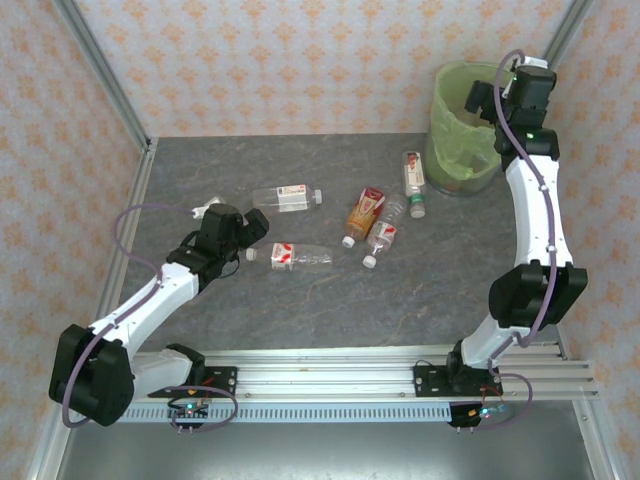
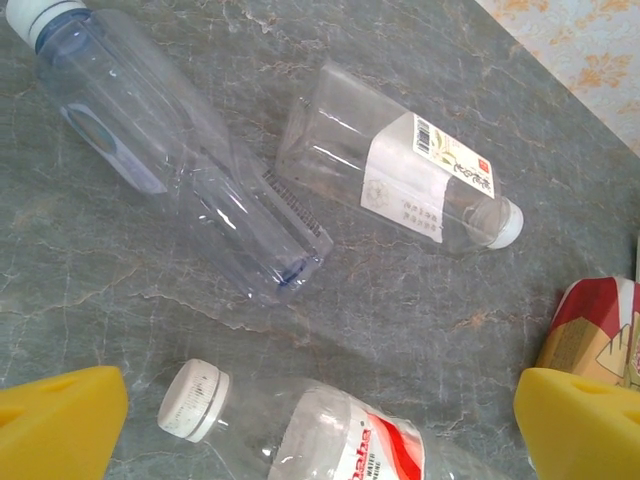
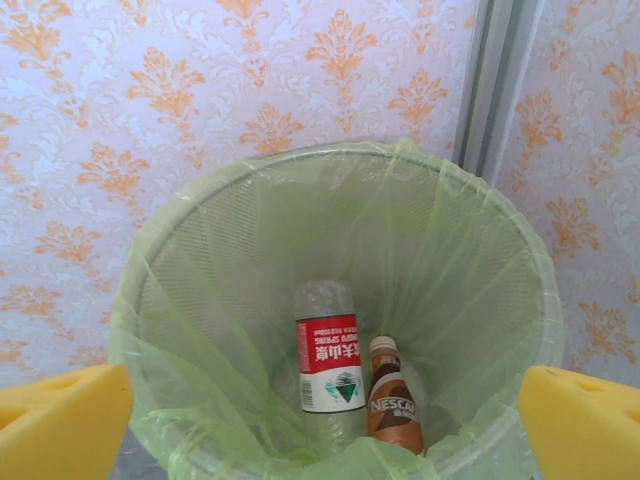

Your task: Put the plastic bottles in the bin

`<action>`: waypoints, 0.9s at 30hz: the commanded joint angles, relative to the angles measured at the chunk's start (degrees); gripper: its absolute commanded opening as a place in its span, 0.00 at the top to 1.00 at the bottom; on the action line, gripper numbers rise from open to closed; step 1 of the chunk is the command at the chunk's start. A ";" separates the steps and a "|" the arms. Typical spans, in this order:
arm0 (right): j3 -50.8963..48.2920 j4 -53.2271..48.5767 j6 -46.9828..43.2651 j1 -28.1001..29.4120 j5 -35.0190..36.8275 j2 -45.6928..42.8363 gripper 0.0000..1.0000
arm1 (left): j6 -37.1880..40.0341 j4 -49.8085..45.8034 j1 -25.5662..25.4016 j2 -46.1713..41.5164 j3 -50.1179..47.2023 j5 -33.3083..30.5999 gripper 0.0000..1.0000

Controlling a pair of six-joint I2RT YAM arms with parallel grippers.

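While my right arm stretches toward the far right corner of the tabletop (image 1: 300, 310), the overhead camera has my right gripper (image 1: 478, 98) hanging above the bin (image 1: 445, 165), which stands in that very corner. Out on the grey stone lie a green-label bottle (image 1: 414, 180) just beside the bin, an orange-label bottle (image 1: 365, 212) and a small clear bottle (image 1: 385, 236) close together near the middle, a white-label bottle (image 1: 288, 197) further left, and a red-label bottle (image 1: 297, 256) nearer the front edge. My left gripper (image 1: 248, 226) hovers between those last two, on the left half of the tabletop.

Over to my left wrist! My yellow pads (image 2: 55, 425) sit far apart, one in each lower corner of the view, and they clasp nothing. Between them, down on the stone, lies the red-label bottle, its white cap pointing left. Beyond it a large clear bottle (image 2: 170, 150) with a bluish label lies slantwise, its base close to the white-label bottle; I can't tell if the two touch. The orange-label bottle peeks in at the right side.

Now my right wrist, looking down into the bin! My fingers (image 3: 60, 420) are spread wide here too, with nothing between them. The light-green bag drapes over the rim, and at the bottom lie a red-and-white bottle (image 3: 328, 365) and a brown coffee bottle (image 3: 390, 405), side by side.
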 commanded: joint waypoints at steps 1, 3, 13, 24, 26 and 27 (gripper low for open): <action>-0.03 -0.38 5.22 -0.05 -1.80 -1.99 0.01 | -0.92 -0.07 0.31 1.02 0.06 -2.71 0.00; -5.41 4.96 9.16 0.05 -4.40 -4.37 0.01 | -2.01 0.10 0.30 1.36 -0.05 -2.88 0.00; -26.31 17.95 13.79 0.55 -18.26 -17.20 0.01 | -4.01 -6.40 0.38 0.57 1.98 -7.43 0.00; -48.20 31.69 18.69 0.72 -25.37 -30.68 0.01 | -11.58 -14.24 0.47 4.61 6.58 -13.98 0.00; -50.24 32.99 20.16 0.77 -27.41 -31.62 0.01 | -12.07 -14.82 0.56 6.13 7.54 -13.90 0.00; -51.05 33.37 20.82 0.78 -28.58 -31.88 0.01 | -12.08 -15.01 0.68 6.82 7.93 -13.88 0.00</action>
